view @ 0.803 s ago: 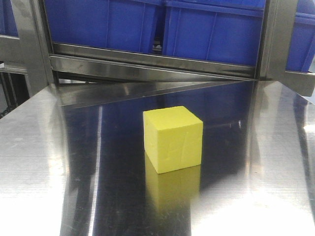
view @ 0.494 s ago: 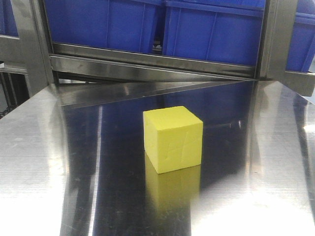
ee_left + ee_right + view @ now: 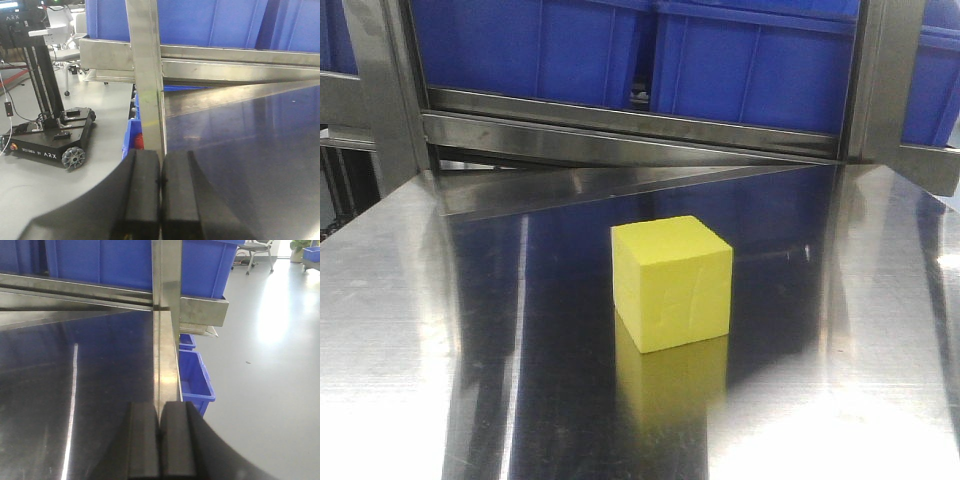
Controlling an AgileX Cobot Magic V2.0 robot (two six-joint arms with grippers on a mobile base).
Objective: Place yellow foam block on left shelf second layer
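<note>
Yellow foam block [image 3: 672,283] is sitting mid steel table [image 3: 400,330], nothing touching it; blue bins [image 3: 750,60] are lining the shelf behind; only the front view is showing the block; left gripper [image 3: 160,182] and right gripper [image 3: 160,440] are sitting clenched on nothing, each facing a steel post [image 3: 147,75], block outside both wrist views.

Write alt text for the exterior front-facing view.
A yellow foam block sits near the middle of a shiny steel table, its reflection showing in front of it. Behind it, blue bins rest on a steel shelf.
</note>
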